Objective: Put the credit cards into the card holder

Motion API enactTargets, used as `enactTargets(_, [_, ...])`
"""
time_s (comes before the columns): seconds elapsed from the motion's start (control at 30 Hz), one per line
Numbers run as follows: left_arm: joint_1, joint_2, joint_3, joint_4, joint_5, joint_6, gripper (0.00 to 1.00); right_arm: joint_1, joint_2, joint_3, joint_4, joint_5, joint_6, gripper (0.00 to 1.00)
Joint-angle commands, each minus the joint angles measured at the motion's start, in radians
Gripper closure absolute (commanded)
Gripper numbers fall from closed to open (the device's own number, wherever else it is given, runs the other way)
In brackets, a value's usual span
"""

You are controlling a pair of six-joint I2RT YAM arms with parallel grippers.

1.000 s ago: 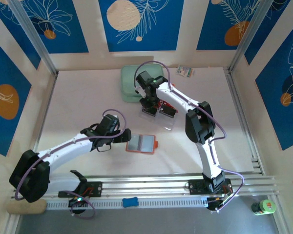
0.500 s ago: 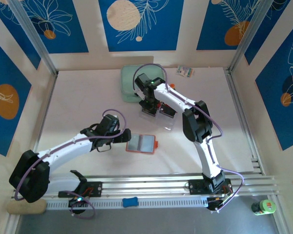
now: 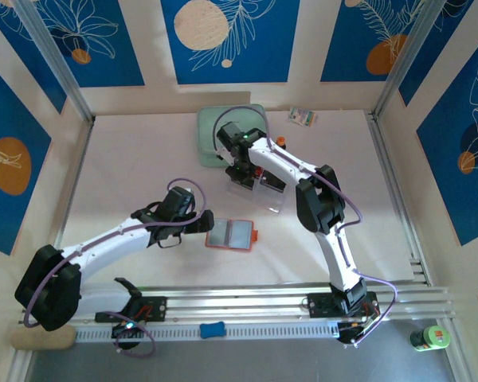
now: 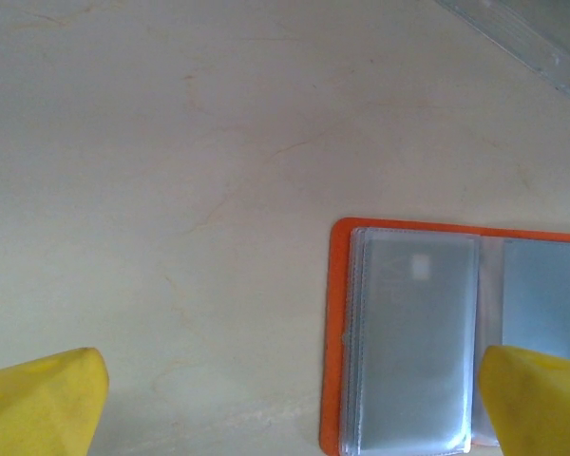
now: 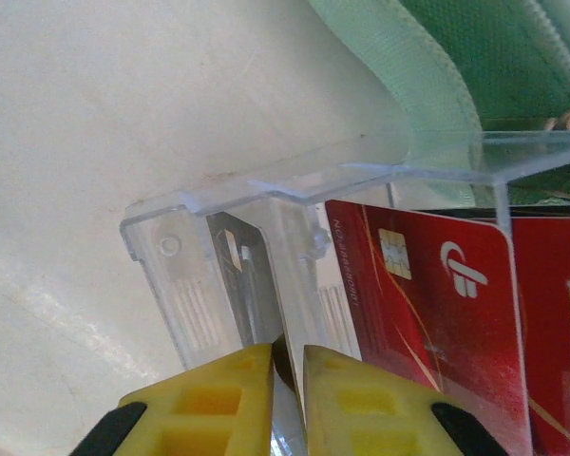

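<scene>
Top external: both arms are out, and the card holder [image 3: 231, 235] lies open mid-table.
Left gripper [image 3: 197, 224] hangs just left of that orange holder, and the right gripper [image 3: 244, 171] is down by the near edge of the mint-green pouch [image 3: 211, 131]. Left wrist: the yellow fingertips [image 4: 38, 404] are spread wide, released (the holder's grey pockets face up beside the right one). Right wrist: the fingers [image 5: 209, 399] are almost together, with a thin dark edge in the slit. They're at a clear plastic case [image 5: 171, 252] holding red credit cards [image 5: 427, 304]. Gripped or not, can't tell.
</scene>
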Motion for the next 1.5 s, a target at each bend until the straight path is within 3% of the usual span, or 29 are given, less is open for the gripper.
enactTargets(0.0, [-0.003,0.0,0.006,-0.004,-0.006,0.022,0.0,0.007,-0.025,0.018,-0.026,0.001,-0.016,0.82])
enactTargets(0.83, [-0.003,-0.003,0.003,-0.001,-0.001,0.02,0.0,0.013,-0.03,0.042,-0.053,0.025,-0.025,0.83])
enactTargets(1.03, [-0.003,-0.006,0.006,-0.003,0.002,0.019,0.0,0.022,-0.037,0.041,-0.058,0.033,-0.039,0.94])
enactTargets(1.47, [-0.003,-0.008,0.046,-0.025,0.009,0.046,0.0,0.064,-0.173,0.04,-0.055,0.021,-0.032,1.0])
